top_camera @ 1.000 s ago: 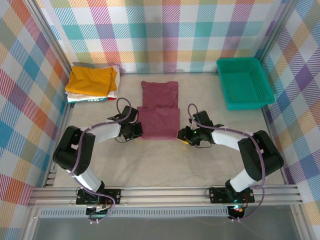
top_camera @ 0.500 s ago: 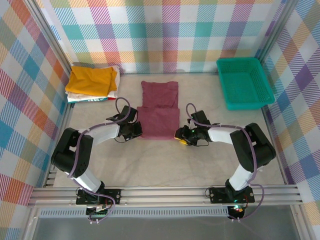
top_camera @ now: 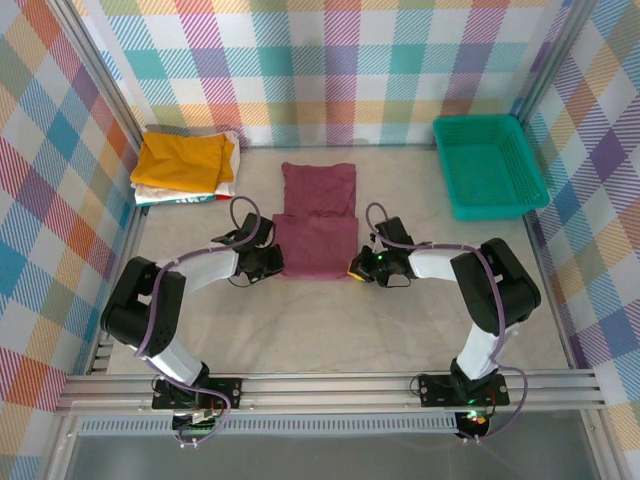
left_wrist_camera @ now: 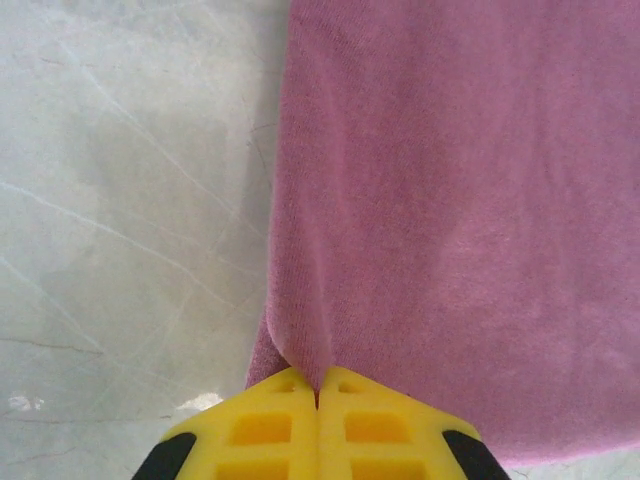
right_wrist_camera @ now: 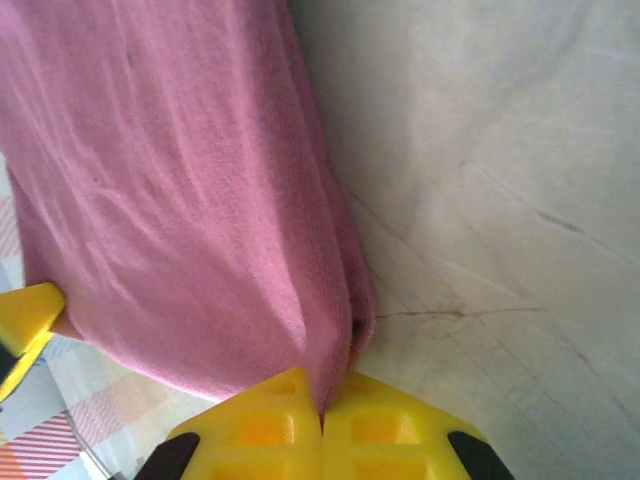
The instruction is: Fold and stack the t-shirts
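Both pincers are clenched on the shirt [top_camera: 318, 225] at mid-table — left gripper [top_camera: 270, 262] nipping its near-left corner, right gripper [top_camera: 362, 268] the near-right. It's a matched grip on one hem — likely so the cloth slides evenly toward the table's near side.

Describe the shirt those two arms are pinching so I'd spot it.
On the pale stone-look table, look to the middle: the maroon cloth t-shirt lies there partly folded. The left gripper and right gripper pinch its side edges, and it is the lone dark red item, unlike the folded mustard-yellow shirt far left and the teal plastic mesh basket far right.
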